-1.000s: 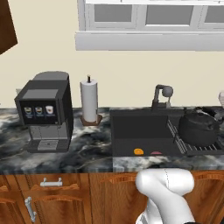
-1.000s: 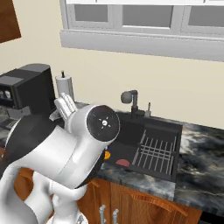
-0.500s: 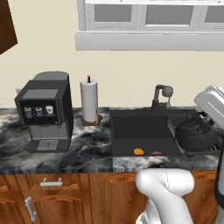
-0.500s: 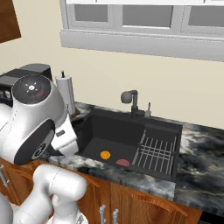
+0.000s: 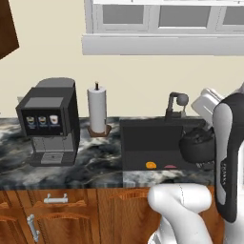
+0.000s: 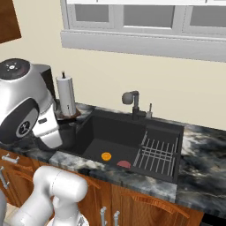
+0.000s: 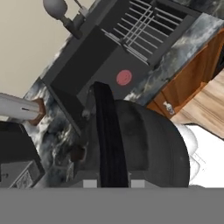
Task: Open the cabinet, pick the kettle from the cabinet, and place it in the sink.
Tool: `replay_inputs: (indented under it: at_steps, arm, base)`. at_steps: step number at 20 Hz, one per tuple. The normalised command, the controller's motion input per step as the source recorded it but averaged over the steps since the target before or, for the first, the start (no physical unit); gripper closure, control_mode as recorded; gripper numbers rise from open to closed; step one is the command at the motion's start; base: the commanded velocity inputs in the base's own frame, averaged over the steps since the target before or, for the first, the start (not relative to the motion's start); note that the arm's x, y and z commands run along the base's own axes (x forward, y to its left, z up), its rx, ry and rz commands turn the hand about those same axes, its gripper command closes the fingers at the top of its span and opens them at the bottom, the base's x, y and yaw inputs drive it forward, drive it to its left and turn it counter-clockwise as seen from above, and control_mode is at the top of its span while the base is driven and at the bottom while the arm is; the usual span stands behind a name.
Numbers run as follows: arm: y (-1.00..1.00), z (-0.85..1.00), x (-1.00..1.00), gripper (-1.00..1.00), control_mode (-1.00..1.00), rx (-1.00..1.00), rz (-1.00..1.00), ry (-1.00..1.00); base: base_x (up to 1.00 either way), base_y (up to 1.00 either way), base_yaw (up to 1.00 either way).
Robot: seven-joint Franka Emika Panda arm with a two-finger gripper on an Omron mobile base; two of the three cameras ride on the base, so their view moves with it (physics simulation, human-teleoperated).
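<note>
We have the kettle [image 7: 131,144] carried by its arched top handle [image 7: 109,135], which runs as a dark band straight up from the bottom edge of the hand view, right where the hand's fingertips sit; the hand [image 7: 113,183] is only partly closed on that handle, which we judge the sensible grip, since the squat round body is too wide for the jaws and hanging it from the arch keeps it level. In the left base view the kettle [image 5: 196,148] shows as a dark round body at about 3 o'clock, partly behind the white forearm, over the right end of the sink [image 5: 143,143]. In the hand view the basin [image 7: 100,57] lies toward 12 o'clock beyond the kettle, with the wire rack [image 7: 148,26] further on and the faucet [image 7: 61,13] toward 11 o'clock. A small orange item [image 6: 106,156] and a red disc [image 6: 124,164] lie on the basin floor near its front wall; we judge the open floor behind them the better spot for setting down. The paper towel roll [image 5: 97,110] and coffee machine [image 5: 50,121] stand on the tabletop [image 5: 95,162] toward 9 o'clock, well apart from the carry path. Whether the kettle already touches anything below it we cannot tell. We judge the remaining step to be lowering into the basin and releasing.
</note>
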Motion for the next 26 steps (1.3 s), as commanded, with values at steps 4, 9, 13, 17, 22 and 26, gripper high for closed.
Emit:
replay_inputs:
  at_steps: [4, 9, 13, 17, 22, 26]
  arm:
    - [0.35, 0.00, 0.36, 1.00, -1.00, 0.00, -0.12, 0.00]
    - [0.19, -0.04, 0.40, 1.00, -1.00, 0.00, -0.14, 0.00]
    - [0.15, -0.10, 0.44, 1.00, -1.00, 0.00, -0.21, 0.01]
    - [0.08, -0.16, 0.42, 1.00, -1.00, 0.06, -0.25, 0.12]
    - [0.03, -0.20, 0.40, 1.00, -1.00, 0.17, -0.18, 0.05]
    - [-0.02, -0.23, 0.37, 1.00, -1.00, 0.18, -0.10, 0.02]
  base:
    - [0.00, 0.00, 0.00]
    - [0.00, 0.00, 0.00]
    - [0.00, 0.00, 0.00]
    - [0.00, 0.00, 0.00]
    - [0.00, 0.00, 0.00]
    - [0.00, 0.00, 0.00]
